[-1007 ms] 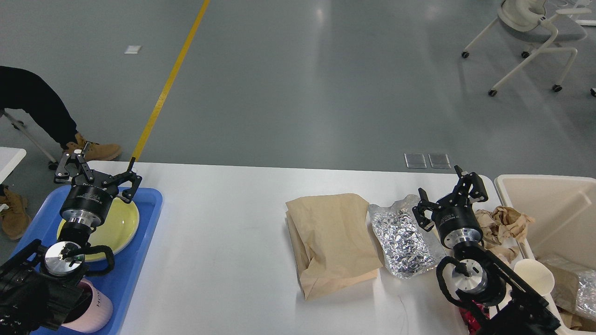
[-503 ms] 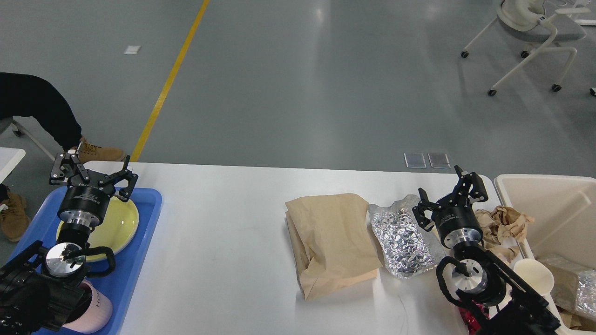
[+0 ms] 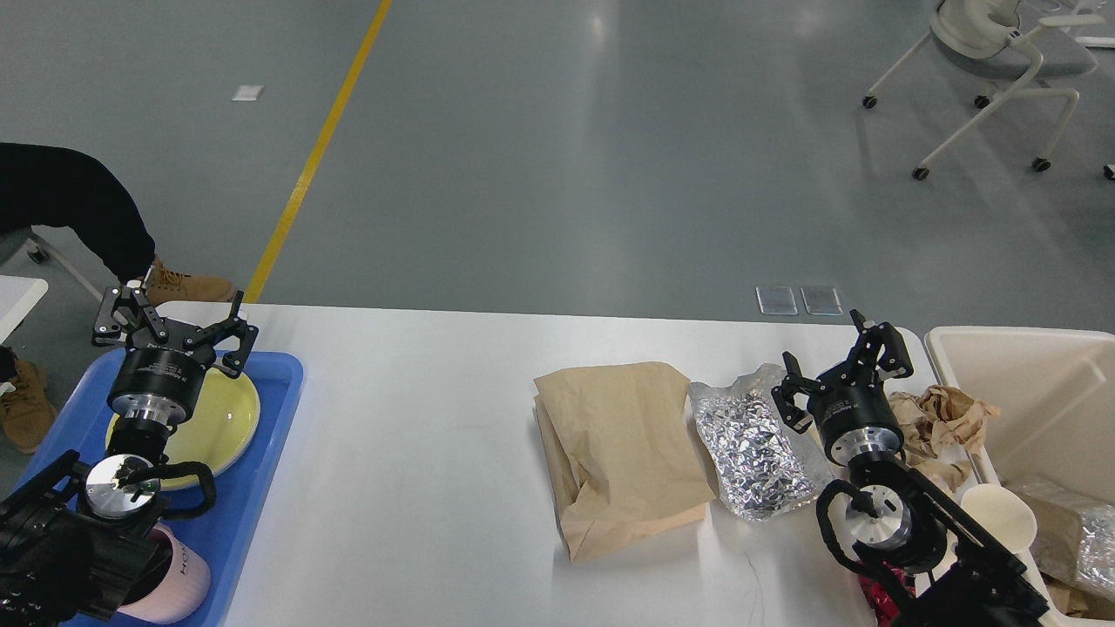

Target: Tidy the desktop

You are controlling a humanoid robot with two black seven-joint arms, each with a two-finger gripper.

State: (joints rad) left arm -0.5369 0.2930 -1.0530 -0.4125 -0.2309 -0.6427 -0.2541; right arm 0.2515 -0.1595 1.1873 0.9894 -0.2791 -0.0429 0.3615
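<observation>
Just left of the right claw (image 3: 841,370), spread and empty, a foil bag (image 3: 760,453) and brown paper bag (image 3: 620,453) are lying on the white table (image 3: 418,453). A shallow pinch could risk slippage or tearing. The left claw (image 3: 170,320), also spread, is hovering above a yellow plate (image 3: 222,422), which it could strike.

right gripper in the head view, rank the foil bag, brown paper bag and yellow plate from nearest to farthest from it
From the right gripper:
1. foil bag, just to its left, beside the gripper.
2. brown paper bag, further left, mid desktop.
3. yellow plate, far left, in the blue tray under the left gripper.
</observation>
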